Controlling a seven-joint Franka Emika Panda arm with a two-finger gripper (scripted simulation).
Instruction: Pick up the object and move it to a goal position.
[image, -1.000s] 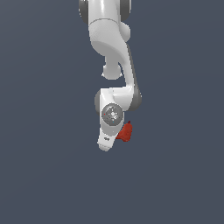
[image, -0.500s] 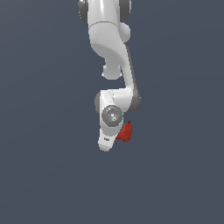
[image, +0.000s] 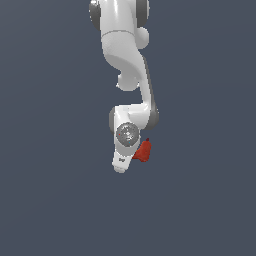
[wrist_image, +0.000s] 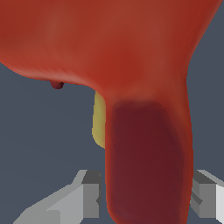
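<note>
In the wrist view the jaws stand on either side of the red object (wrist_image: 144, 131), one grey finger (wrist_image: 85, 194) showing on one flank of its stubby handle and the other finger on the opposite flank, so the gripper (wrist_image: 146, 197) is parted about as wide as that handle and is open around it, not yet gripping it; a gap shows between the left finger and the handle. The handle runs straight out from between the jaws, and the wider lumpy end spreads beyond it, filling much of the frame. A small yellowish patch (wrist_image: 99, 122) shows just behind the handle; what it is cannot be told. In the exterior view the object (image: 143, 151) sits tucked against the gripper's white body on the exterior view's right, with the arm (image: 127, 60) reaching down from above. No goal marker is visible in either view.
</note>
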